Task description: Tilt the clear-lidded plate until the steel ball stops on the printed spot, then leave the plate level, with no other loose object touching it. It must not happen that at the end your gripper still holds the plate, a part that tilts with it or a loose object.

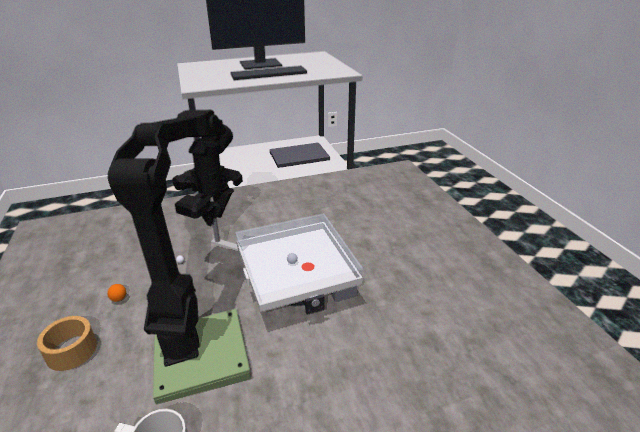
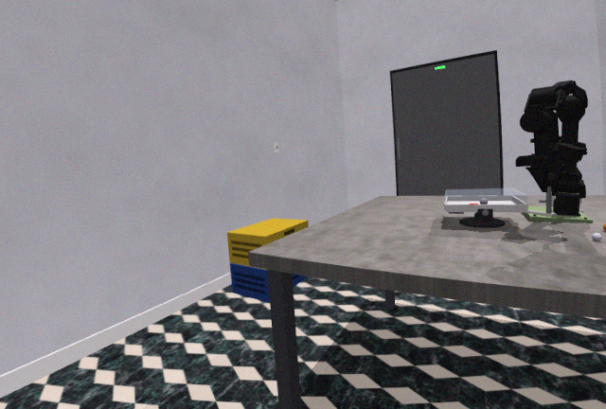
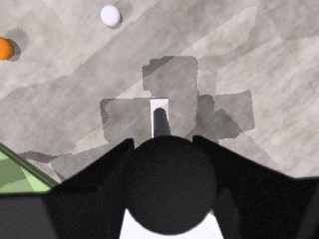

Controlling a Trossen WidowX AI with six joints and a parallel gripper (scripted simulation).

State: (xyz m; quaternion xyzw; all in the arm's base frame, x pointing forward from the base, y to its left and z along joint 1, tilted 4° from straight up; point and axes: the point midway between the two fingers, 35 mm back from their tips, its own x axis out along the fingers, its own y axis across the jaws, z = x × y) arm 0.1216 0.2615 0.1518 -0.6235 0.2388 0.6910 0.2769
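Grey table (image 1: 439,313): mottled stone-look top, matte, broad and flat.
Plate (image 1: 261,290): square white tray with low walls under a clear lid; perched on a dark round foot (image 2: 482,222); reads close to level in the side view.
Ball (image 1: 292,257): small steel-grey sphere on the white floor of the plate, just left of the spot, apart from it.
Spot (image 1: 308,266): flat red disc printed near the plate's middle.
Handle (image 1: 216,231): thin grey post standing upright on a flat pale arm that runs to the plate's left edge; topped by a dark round knob (image 3: 169,184) that fills the wrist view.
Claw (image 1: 210,210): black, blocky, pointing straight down over the post; fingers partly spread and clamped on the handle.
Arm base (image 1: 232,360): pale green square slab with dark corner holes.
Loose bits, all apart from the plate: glossy orange ball (image 1: 116,292); tiny white ball (image 1: 179,258) by the arm; tan ring (image 1: 67,342), thick-walled and hollow; rim of a grey cup (image 1: 160,419) at the near edge.
Backdrop: white desk (image 1: 330,68) with a black monitor (image 1: 254,16) and keyboard (image 1: 268,72).
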